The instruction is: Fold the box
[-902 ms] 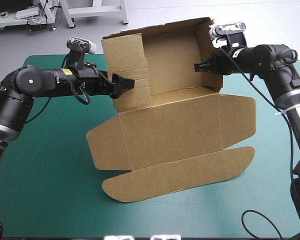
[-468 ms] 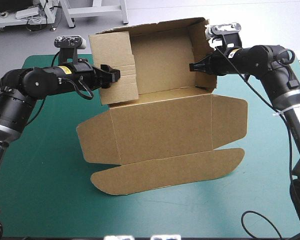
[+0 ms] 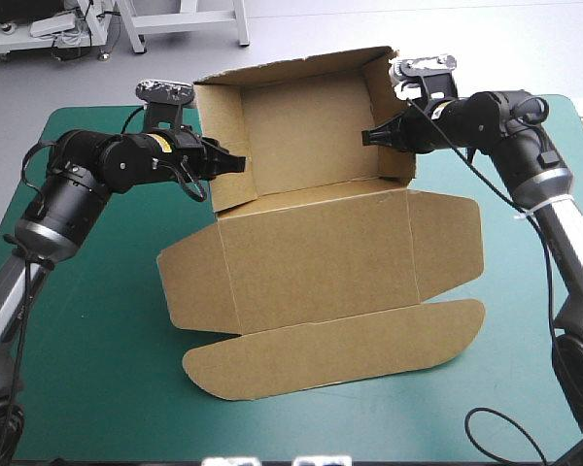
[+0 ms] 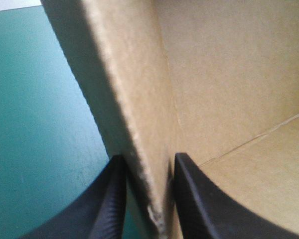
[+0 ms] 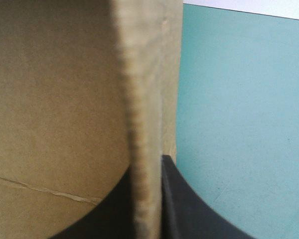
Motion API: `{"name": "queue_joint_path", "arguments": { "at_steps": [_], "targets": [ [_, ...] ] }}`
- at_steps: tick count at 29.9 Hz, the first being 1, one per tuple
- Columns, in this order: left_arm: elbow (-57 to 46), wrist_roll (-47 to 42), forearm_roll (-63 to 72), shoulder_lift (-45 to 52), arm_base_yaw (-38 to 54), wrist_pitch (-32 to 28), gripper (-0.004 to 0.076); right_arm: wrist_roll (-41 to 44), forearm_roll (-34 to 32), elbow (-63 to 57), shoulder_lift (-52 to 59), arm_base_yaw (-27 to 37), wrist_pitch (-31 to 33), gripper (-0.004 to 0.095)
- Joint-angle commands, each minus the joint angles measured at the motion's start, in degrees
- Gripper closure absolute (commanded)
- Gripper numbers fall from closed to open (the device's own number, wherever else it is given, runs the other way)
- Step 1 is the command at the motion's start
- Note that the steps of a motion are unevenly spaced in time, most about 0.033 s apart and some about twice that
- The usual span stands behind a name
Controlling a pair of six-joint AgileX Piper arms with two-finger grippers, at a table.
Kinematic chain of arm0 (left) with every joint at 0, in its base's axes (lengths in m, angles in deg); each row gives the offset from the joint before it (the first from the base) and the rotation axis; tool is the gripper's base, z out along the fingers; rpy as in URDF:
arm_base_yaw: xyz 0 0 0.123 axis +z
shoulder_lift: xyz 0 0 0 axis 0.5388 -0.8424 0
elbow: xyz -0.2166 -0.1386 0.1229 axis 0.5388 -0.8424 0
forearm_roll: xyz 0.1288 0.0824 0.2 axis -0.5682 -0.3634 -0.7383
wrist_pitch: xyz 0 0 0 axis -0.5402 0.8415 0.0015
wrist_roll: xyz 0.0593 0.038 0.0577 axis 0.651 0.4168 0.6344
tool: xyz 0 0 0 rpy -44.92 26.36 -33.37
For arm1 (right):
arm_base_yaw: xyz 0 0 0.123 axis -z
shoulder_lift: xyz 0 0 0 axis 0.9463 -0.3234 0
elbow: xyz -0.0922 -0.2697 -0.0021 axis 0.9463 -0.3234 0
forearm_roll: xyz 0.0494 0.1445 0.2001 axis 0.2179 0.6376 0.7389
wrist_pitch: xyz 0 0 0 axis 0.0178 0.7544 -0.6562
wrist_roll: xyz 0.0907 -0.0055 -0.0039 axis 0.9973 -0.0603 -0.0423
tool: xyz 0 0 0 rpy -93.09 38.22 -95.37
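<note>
Count: one brown box [image 3: 316,262], two grippers, one table with a teal-green cover [image 3: 87,330]. The box fills the middle of the high view. Its far part is raised into a back wall and two side walls toward the upper centre of the frame. The wide front panel, its side flaps and a long rounded flap spread open toward the lower centre.

The left gripper [image 3: 235,163] comes in from the upper left and is closing on the box's left side wall, near that wall's front edge. In the left wrist view the board's edge stands between its two black fingers [image 4: 199,199], one inside the box and one outside.

The right gripper [image 3: 369,137] reaches in from the upper right and pinches the right side wall. In the right wrist view the wall's edge runs up between its two fingers, with bare cover beyond the outer one.
</note>
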Motion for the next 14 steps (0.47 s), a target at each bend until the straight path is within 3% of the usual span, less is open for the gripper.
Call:
{"name": "queue_joint_path", "arguments": {
  "at_steps": [1,5,9,14],
  "targets": [
    [1.90,-0.98,1.77,0.99,-0.85,-3.55,0.0563,0.86,5.02,1.65,2.21,-1.44,-3.65,0.0924],
    [1.90,-0.98,1.29,0.13,-0.85,-3.55,0.0731,1.39,4.32,1.65,0.91,-1.66,-1.72,0.0924],
    [1.90,-0.98,1.06,-1.52,-0.85,-2.10,0.0733,2.01,1.30,1.65,-0.94,-1.66,2.55,0.0924],
    [2.03,0.86,1.06,-5.39,-0.85,4.87,0.0733,2.46,-3.24,1.65,-3.51,-1.66,10.47,0.0922]
  ]
}}
